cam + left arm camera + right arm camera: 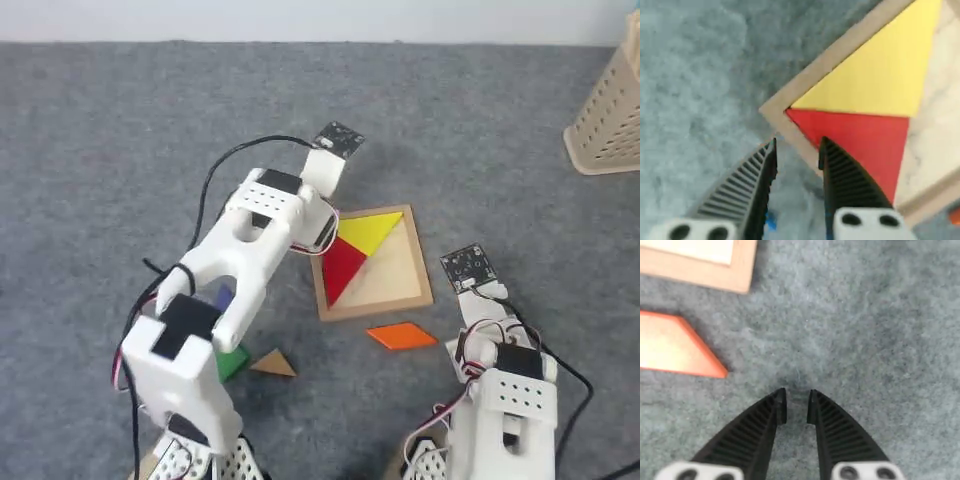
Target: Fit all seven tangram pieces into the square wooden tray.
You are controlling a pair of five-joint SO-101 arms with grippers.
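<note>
Covering the table: grey carpet (120, 130). Left arm (240, 260), the biggest shape on it, stretches out to the square wooden tray (380, 308). Right arm (510, 400) sits low, near the tray's closer side.

Tray lies mid-table, turned slightly askew. Two pieces sit flat inside it: yellow triangle (370, 230) along the far rim, red triangle (342, 268) along the rim nearest the left arm. The two touch edge to edge and meet in one corner. Remaining tray floor is bare wood.

Beige perforated block (610, 100) at the far edge, well apart from everything.

Orange parallelogram (402, 335) on the carpet just beside the tray's near rim. Tan triangle (273, 364) on the carpet near the left arm's base. Green piece (233, 362) just beside it, partly hidden by the arm. Blue piece (224, 296) glimpsed through the arm's frame.

Left gripper (798, 145) is above that tray corner, fingers apart, nothing between. Right gripper (796, 400) is over bare carpet near the parallelogram, fingers a narrow gap apart, nothing held.
</note>
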